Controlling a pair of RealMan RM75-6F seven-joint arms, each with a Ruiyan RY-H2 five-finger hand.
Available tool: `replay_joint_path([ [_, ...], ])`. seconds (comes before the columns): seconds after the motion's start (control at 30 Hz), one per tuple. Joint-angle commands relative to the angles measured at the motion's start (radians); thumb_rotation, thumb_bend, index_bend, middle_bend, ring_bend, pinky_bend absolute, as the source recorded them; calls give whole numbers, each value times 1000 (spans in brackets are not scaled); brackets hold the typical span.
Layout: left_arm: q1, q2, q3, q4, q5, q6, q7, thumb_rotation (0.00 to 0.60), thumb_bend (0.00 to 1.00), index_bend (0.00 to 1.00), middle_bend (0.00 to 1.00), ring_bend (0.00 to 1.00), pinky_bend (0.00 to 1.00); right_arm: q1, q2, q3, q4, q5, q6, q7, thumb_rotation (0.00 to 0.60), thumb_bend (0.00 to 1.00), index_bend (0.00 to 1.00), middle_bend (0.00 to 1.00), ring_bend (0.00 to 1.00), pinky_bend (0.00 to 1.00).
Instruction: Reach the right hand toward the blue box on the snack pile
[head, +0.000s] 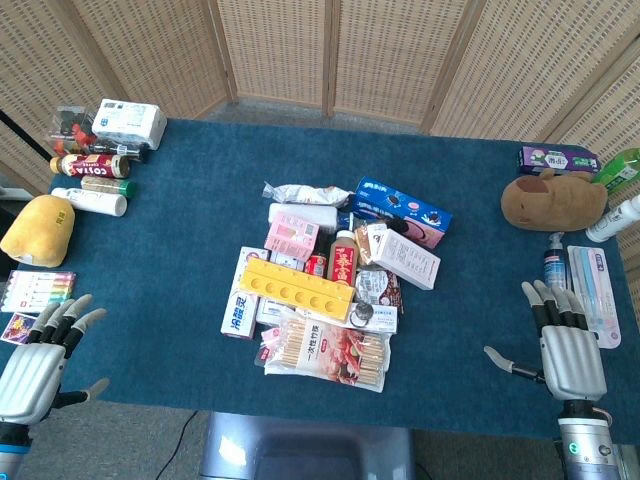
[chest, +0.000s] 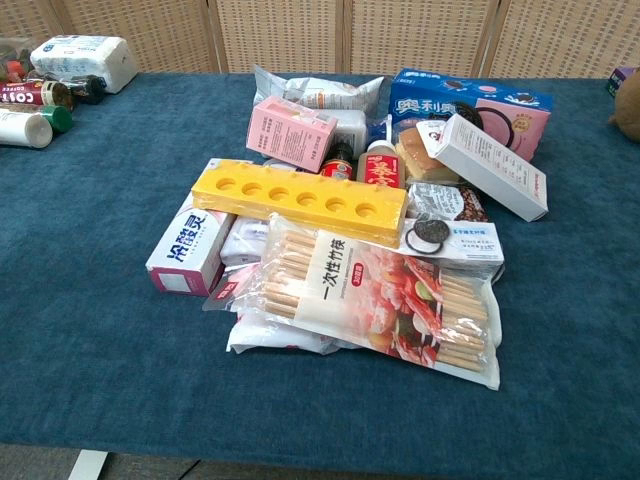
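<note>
The blue box (head: 400, 207), an Oreo carton, lies at the back right of the snack pile; the chest view shows the blue box (chest: 470, 100) at the top right, partly under a white carton (chest: 482, 164). My right hand (head: 568, 345) hovers at the table's near right edge, fingers spread and holding nothing, well to the right of and nearer than the box. My left hand (head: 38, 355) sits at the near left edge, fingers apart and empty. Neither hand appears in the chest view.
The pile holds a yellow tray (head: 298, 289), a pink box (head: 291, 236), a bag of sticks (head: 328, 354) and bottles. A brown plush (head: 552, 200), blue bottle (head: 553, 262) and toothbrush pack (head: 593, 290) lie right. A yellow plush (head: 38, 228), markers (head: 36, 291) and cans (head: 92, 165) lie left.
</note>
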Motion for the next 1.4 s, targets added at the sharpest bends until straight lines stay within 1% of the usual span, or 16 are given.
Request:
replay_joint_path([
  [0.03, 0, 4, -1, -1, 4, 1, 1, 600, 137, 162, 0, 0, 0, -3, -1, 1, 0, 3, -3, 11, 231, 83, 0, 0, 0, 0],
  [0.27, -5, 8, -1, -5, 6, -11, -11, 600, 137, 162, 0, 0, 0, -9, 1, -2, 12, -11, -13, 46, 231, 83, 0, 0, 0, 0],
  [0.47, -13, 17, -2, -10, 18, -20, -28, 600, 137, 163, 0, 0, 0, -13, 0, 8, 7, -25, -2, 58, 230, 84, 0, 0, 0, 0],
  [0.7, -22, 23, -3, -11, 22, -32, -48, 600, 136, 163, 0, 0, 0, 4, -21, 25, 3, -12, -28, 57, 230, 83, 0, 0, 0, 0],
  [0.8, -30, 22, -4, -9, 21, -45, -59, 600, 136, 163, 0, 0, 0, 35, -41, 53, 8, 12, -67, 81, 240, 83, 0, 0, 0, 0],
  [0.9, -37, 18, -4, -9, 22, -56, -58, 600, 137, 163, 0, 0, 0, 85, -63, 88, 29, 43, -126, 85, 266, 84, 0, 0, 0, 2],
  [1.03, -41, 21, -2, -21, 25, -66, -46, 600, 136, 163, 0, 0, 0, 163, -95, 143, 52, 87, -209, 94, 274, 83, 0, 0, 0, 3],
  [1.13, -41, 27, 1, -30, 31, -66, -42, 600, 137, 162, 0, 0, 0, 235, -123, 192, 108, 135, -283, 106, 275, 83, 0, 0, 0, 4],
  [1.23, -39, 31, 5, -34, 35, -64, -41, 600, 137, 162, 0, 0, 0, 296, -152, 226, 183, 180, -351, 123, 278, 83, 0, 0, 0, 23],
  [1.4, -36, 37, 8, -41, 31, -63, -31, 600, 136, 165, 0, 0, 0, 390, -181, 256, 303, 244, -471, 132, 283, 84, 0, 0, 0, 36],
])
